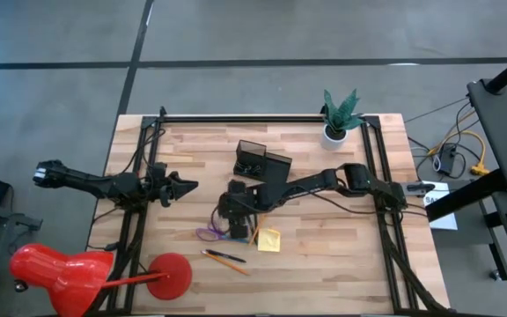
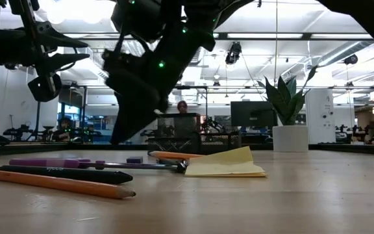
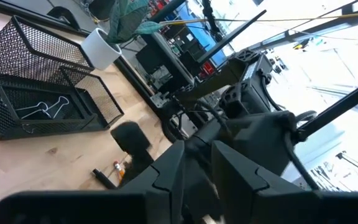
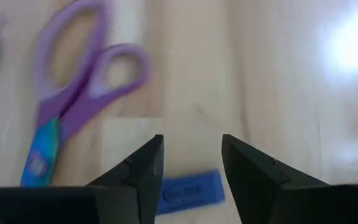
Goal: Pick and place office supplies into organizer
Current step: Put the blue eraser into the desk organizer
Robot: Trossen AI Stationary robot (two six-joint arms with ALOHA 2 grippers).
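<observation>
My right gripper [image 1: 234, 214] [image 4: 191, 157] hangs open just above the table, fingers pointing down, astride a small blue rectangular piece [image 4: 190, 189]; no touch shows. The purple-handled scissors [image 1: 209, 233] [image 4: 73, 93] lie flat beside it. A yellow sticky-note pad [image 1: 268, 239] [image 2: 226, 168] lies on its right. An orange pencil [image 2: 57, 184] and a dark pen [image 2: 63, 173] lie nearer the near edge [image 1: 227, 259]. The black mesh organizer [image 1: 262, 161] [image 3: 36, 93] stands behind the gripper, toward the far edge. My left gripper [image 1: 186, 186] waits open at the table's left.
A white plant pot [image 1: 334, 132] stands at the far edge, right of the organizer. A red lamp [image 1: 69, 273] lies off the near left corner, its round base [image 1: 172, 273] on the table. A binder clip [image 3: 42, 109] lies in the organizer's lower tray. Bare wood shows on the right.
</observation>
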